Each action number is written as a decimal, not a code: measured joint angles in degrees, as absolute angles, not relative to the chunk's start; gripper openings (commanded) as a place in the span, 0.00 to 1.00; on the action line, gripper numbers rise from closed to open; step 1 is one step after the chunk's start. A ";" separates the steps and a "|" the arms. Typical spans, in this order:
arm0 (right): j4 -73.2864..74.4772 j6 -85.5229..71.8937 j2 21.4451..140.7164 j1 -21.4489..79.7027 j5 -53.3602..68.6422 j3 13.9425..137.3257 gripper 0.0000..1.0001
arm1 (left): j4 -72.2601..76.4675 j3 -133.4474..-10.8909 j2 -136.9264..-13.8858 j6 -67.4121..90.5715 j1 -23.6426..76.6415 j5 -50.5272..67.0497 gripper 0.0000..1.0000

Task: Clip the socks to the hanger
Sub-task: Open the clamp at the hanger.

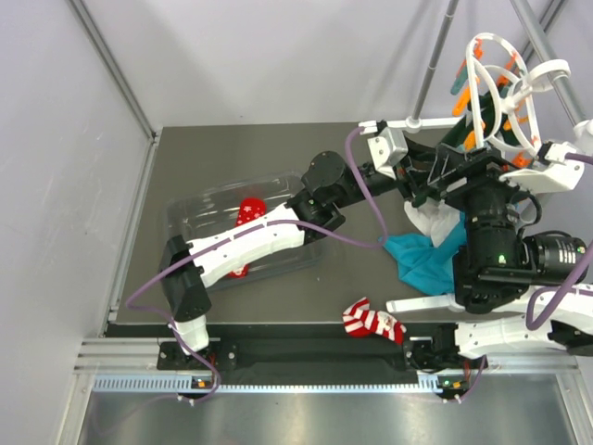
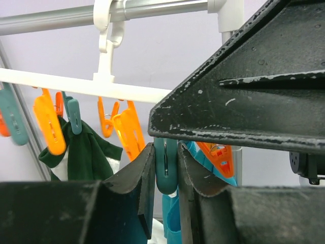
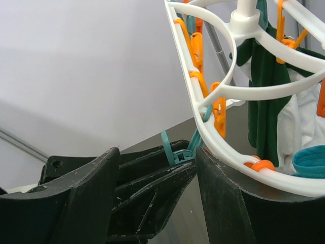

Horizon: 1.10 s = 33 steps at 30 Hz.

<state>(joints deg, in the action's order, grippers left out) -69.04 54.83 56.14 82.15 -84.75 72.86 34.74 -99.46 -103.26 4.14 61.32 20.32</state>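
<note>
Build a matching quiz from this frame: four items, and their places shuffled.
Items:
1. striped sock
2. dotted sock
3. teal peg
4. hanger

Places:
A. in the clear tray
B. hooked on the pole
C. at the near edge of the table
D. pinched in the left end effector

Pairs: 1-C, 2-A, 3-D, 4-B
</note>
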 measured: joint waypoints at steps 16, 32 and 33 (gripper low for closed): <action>-63.66 49.45 53.93 81.56 -86.21 71.99 0.66 | 34.74 -99.66 -103.26 4.84 61.19 20.40 0.00; -61.39 48.73 59.46 74.46 -85.93 74.30 0.53 | 35.55 -98.89 -102.39 4.99 60.53 20.53 0.00; -61.32 48.73 59.40 74.43 -85.95 74.30 0.52 | 35.55 -98.87 -102.39 4.99 60.53 20.53 0.00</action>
